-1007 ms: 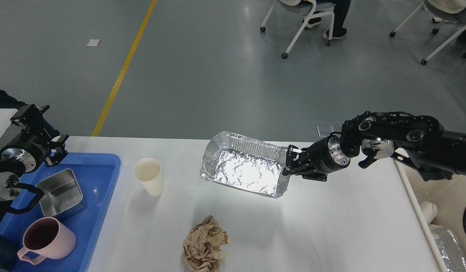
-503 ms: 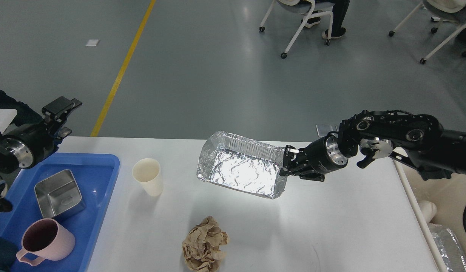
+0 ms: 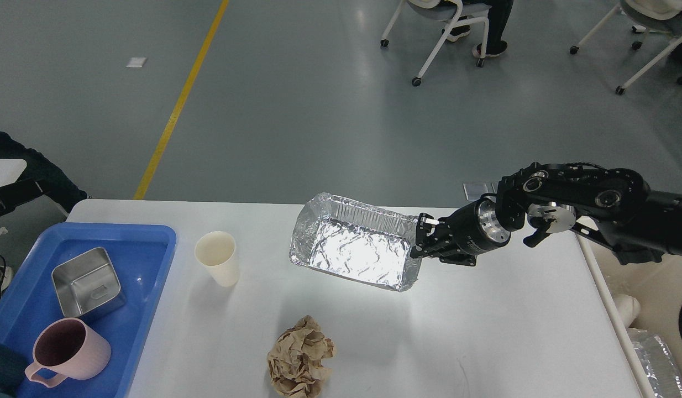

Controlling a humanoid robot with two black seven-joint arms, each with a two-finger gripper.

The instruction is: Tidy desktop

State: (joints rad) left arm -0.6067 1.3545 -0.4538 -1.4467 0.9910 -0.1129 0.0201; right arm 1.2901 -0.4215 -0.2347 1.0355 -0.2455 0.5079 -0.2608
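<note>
At far left on the white table (image 3: 484, 331), a blue tray (image 3: 147, 287) holds a steel box (image 3: 87, 282) and pink mug (image 3: 67, 351). Next come a paper cup (image 3: 218, 258), crumpled brown paper (image 3: 299, 356) nearer the front, then a foil pan (image 3: 355, 249) tilted off the surface. From the right edge, the right arm reaches level leftward; its hand (image 3: 424, 237) is clamped on the pan's right rim.

No readable text, labels, brand names, numbers or signs appear anywhere in this view; the small mark on the side of the steel container (image 3: 88, 281) in the blue tray (image 3: 20, 309) is too small to make out, and the paper cup (image 3: 218, 258) and pink mug (image 3: 67, 350) show plain surfaces
</note>
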